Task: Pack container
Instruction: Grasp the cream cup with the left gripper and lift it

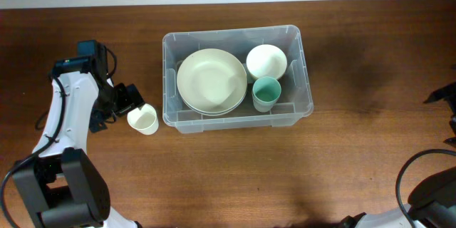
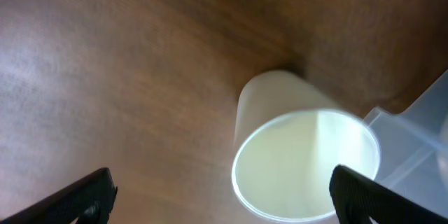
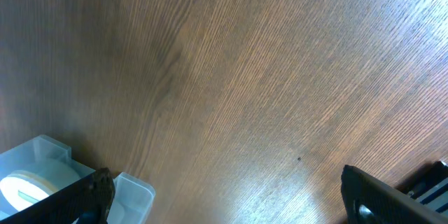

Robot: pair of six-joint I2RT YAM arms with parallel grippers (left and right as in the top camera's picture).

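The left gripper (image 2: 222, 197) stands wide open, with the white cup (image 2: 306, 164) just ahead of it, not gripped. Picking up this loose cup looks like the step in hand. The container (image 1: 235, 33), holding plates (image 1: 211, 80), a bowl (image 1: 266, 61) and a green cup (image 1: 265, 94), sits just past the white cup. Next: advance, centre, close. The right gripper (image 3: 231, 199) hangs wide over the table (image 3: 245, 77).

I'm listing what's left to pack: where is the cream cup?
Overhead view: the cream cup sits on the table, just left of the container near its lower-left corner, beside the open left gripper.
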